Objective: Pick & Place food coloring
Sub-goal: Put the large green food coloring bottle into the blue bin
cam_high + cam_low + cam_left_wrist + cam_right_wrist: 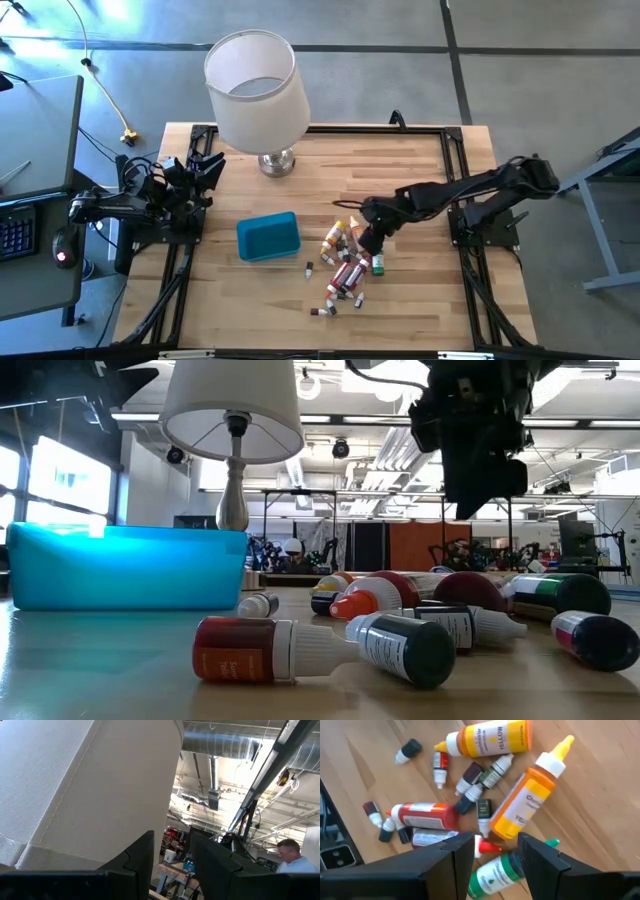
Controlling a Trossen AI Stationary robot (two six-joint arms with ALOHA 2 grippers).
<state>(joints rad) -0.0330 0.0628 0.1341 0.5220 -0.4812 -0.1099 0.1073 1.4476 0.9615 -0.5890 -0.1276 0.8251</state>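
Note:
The food coloring bottles [345,262] lie on their sides in a loose heap on the wooden table, right of centre. In the right wrist view the heap [485,805] holds two yellow-orange bottles, a red one, a green one and several tiny dark ones. My right gripper [371,243] hangs open above the heap's right side, clear of the bottles in the low view [484,490]. Its fingers [495,851] stand over a red-tipped bottle [485,847] and the green bottle [495,875]. My left gripper [205,170] waits open at the table's left edge, facing the lamp shade [172,855].
A blue rectangular tray [268,237] sits just left of the heap. A white-shaded lamp [255,88] stands on its metal base [277,162] near the far edge. A few small bottles lie apart toward the near edge [322,310]. A person shows beyond the table [292,857].

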